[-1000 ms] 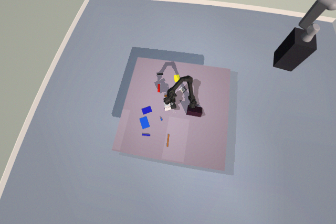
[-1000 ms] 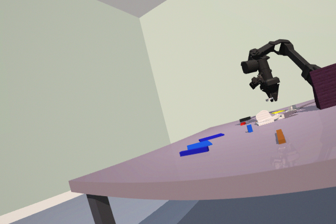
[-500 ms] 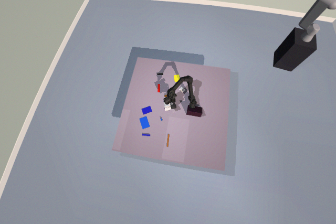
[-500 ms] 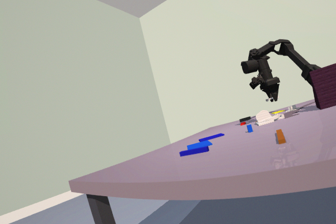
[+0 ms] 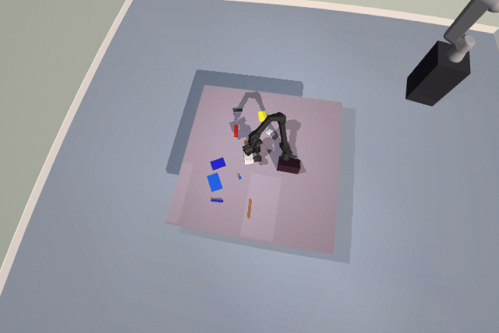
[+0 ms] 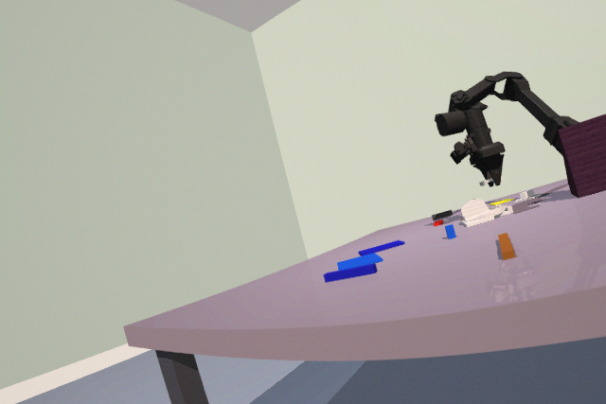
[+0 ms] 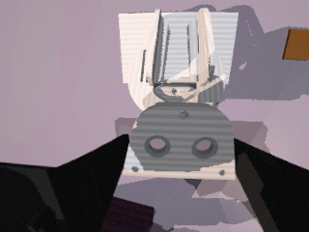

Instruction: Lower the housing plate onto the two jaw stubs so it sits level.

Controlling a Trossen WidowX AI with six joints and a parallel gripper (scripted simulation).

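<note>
My gripper (image 7: 177, 141) (image 6: 491, 183) is shut on the housing plate (image 7: 182, 127), a rounded grey-white plate with two large holes, gripped by its left and right edges. In the exterior view the fingertips are above the table, over the white assembly (image 7: 130, 43) (image 6: 474, 211) (image 5: 248, 159). In the wrist view the plate overlaps the assembly's near end. Two long pale jaws (image 7: 156, 48) (image 7: 204, 43) run side by side on the assembly. The plate hides what lies directly under it, so the jaw stubs cannot be made out.
A small orange block (image 7: 296, 44) (image 5: 245, 142) lies beside the assembly. A red bar (image 5: 235, 131), a yellow block (image 5: 262, 115) and a pale part (image 5: 269, 132) lie around it. Blue blocks (image 5: 217, 163) (image 5: 214, 182) and an orange bar (image 5: 249, 208) (image 6: 506, 246) lie farther off.
</note>
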